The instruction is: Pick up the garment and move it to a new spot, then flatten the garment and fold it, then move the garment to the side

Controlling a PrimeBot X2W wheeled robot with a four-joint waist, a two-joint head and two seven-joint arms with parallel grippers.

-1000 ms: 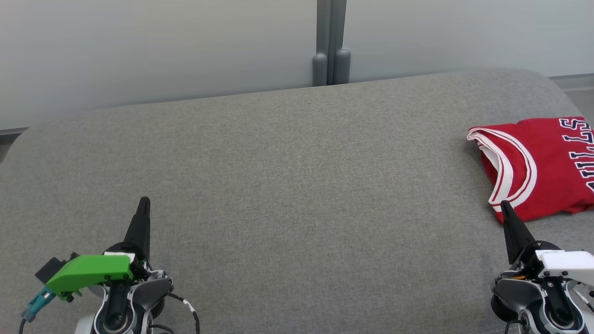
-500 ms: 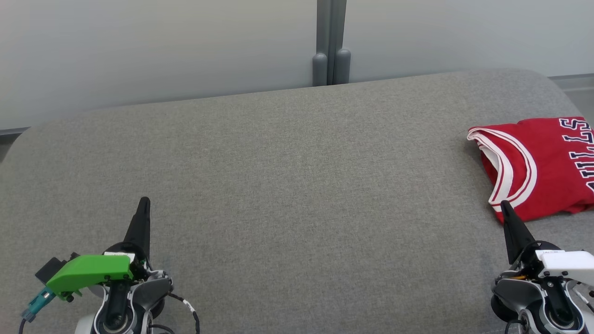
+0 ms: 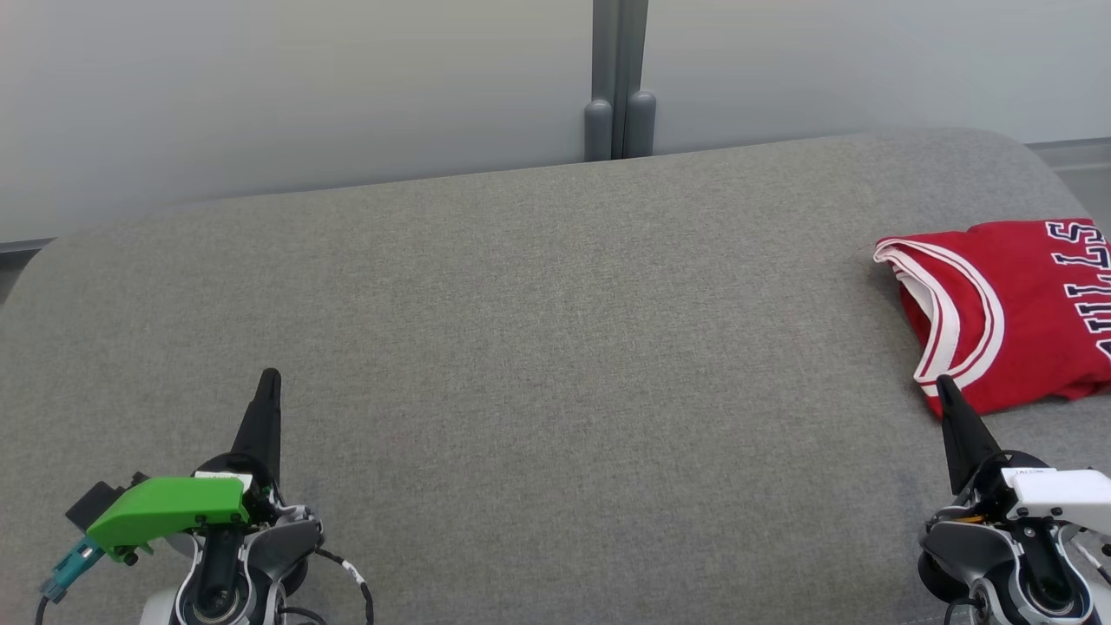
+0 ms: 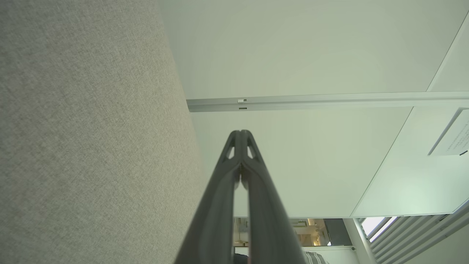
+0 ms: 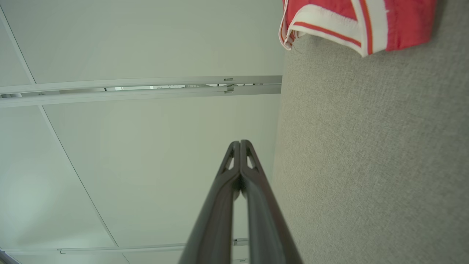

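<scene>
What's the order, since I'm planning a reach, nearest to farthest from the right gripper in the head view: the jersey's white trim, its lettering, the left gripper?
1. White trim, beside the right gripper.
2. Lettering, at the right edge.
3. Left gripper, far lower left.

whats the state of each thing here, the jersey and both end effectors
red jersey, looks folded, lying on the right side of the grey cushion, not held, partly past the head view's right edge
left end effector, shut, empty, over bare cushion
right end effector, shut, empty, near the jersey's near edge but apart from it
</scene>
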